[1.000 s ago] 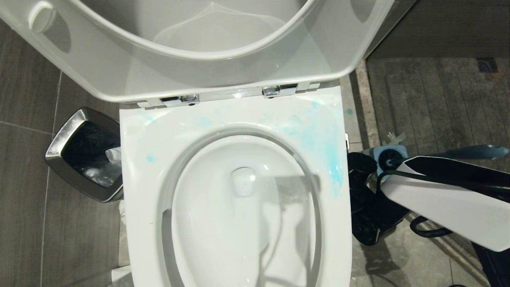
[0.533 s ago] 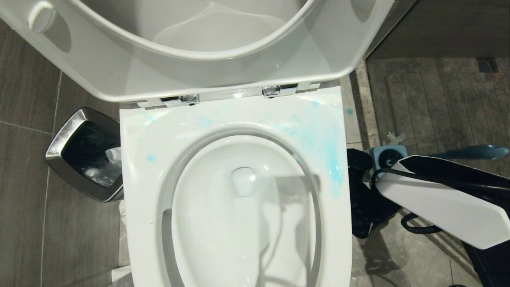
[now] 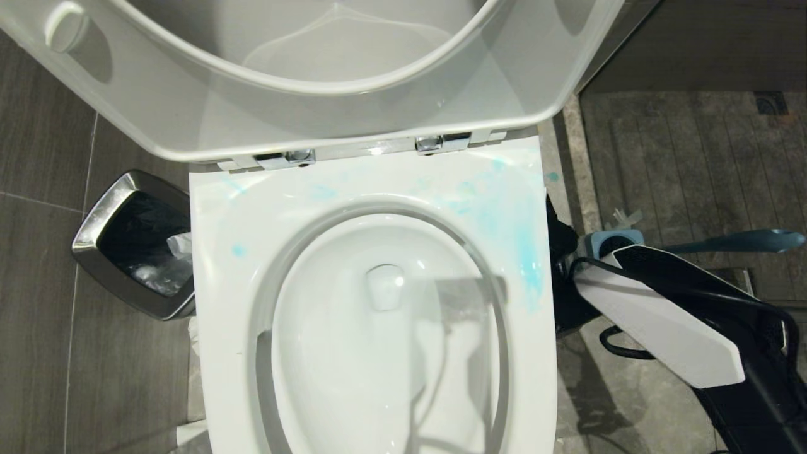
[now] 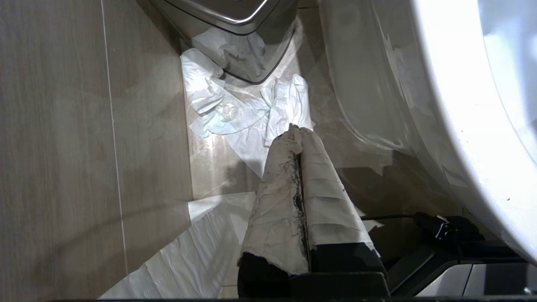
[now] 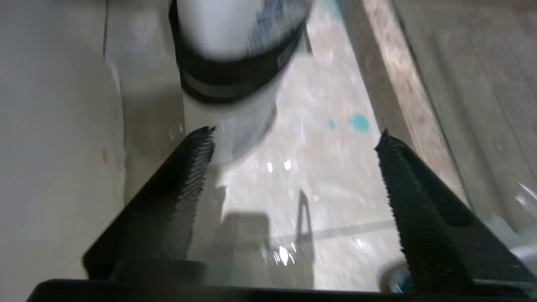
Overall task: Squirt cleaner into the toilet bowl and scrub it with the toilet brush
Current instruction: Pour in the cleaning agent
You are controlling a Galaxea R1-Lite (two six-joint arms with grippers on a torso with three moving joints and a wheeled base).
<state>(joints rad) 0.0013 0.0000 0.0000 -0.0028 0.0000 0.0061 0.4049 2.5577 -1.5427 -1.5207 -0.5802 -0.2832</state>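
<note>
The toilet bowl (image 3: 220, 284) fills the middle of the head view, with its lid up and blue smears (image 3: 526, 265) on the right rim. My right arm (image 3: 656, 328) reaches down beside the bowl's right side. The right gripper (image 5: 293, 134) is open over the floor with nothing between its fingers. A blurred white bottle with bluish print, apparently the cleaner (image 5: 226, 37), stands just beyond one fingertip. The toilet brush (image 3: 744, 241) rests in its holder (image 3: 608, 243) next to that arm. My left gripper (image 4: 298, 128), wrapped in white paper, hangs shut by the toilet's base.
A silver-rimmed waste bin (image 3: 132, 243) stands left of the toilet, with crumpled paper (image 4: 235, 109) on the floor beside it. The raised lid (image 3: 315, 94) overhangs the back. A stone sill (image 3: 570, 164) runs along the right, and blue drops (image 5: 358, 122) mark the floor.
The right arm's forearm has swung toward the toilet and its wrist has shifted farther back along the toilet's right side. The toilet, brush and bin have stayed put.
</note>
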